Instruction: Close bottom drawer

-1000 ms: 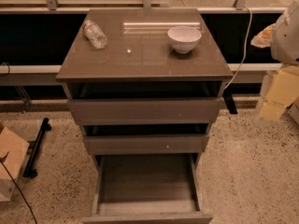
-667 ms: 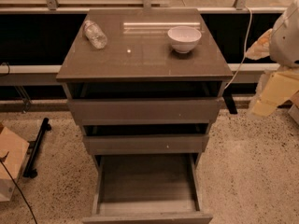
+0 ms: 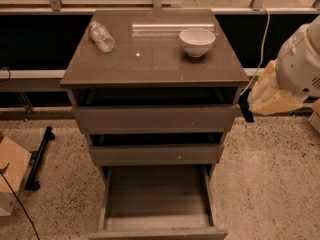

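The bottom drawer of the grey-brown cabinet is pulled far out toward me. It is an empty box, and its flat front panel sits at the lower edge of the view. The two drawers above it are also slightly out: the top one and the middle one. My arm comes in from the right with a white joint and a cream-coloured section. The cream-coloured gripper hangs beside the cabinet's right edge at the height of the top drawer, well above the bottom drawer.
A white bowl and a plastic bottle lying on its side rest on the cabinet top. A cardboard box and a black bar lie on the speckled floor at the left. A white cable hangs at the right.
My arm has moved left and down, bringing the gripper in beside the cabinet's right edge. The drawers, bowl and bottle have not moved.
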